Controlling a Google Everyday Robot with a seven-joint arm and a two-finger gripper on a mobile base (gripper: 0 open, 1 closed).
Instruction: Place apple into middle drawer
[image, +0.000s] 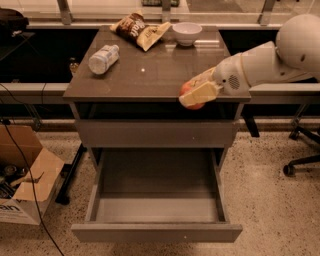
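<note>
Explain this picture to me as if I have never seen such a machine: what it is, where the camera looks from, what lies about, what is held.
The white shape on the right is a robot's single white arm. At its end sits a two-finger claw, which works like a hand. It is shut on a round red apple, held at the front right edge of the grey-brown cabinet top. The one camera looks down at the cabinet from its front; where it is mounted I cannot tell. On the top lie a clear plastic bottle on its side, a brown crinkled snack bag and a small white bowl. Lower down, a wide grey drawer stands pulled open with nothing in it, beneath a shut grey drawer front. The apple is meant to go into that open drawer.
</note>
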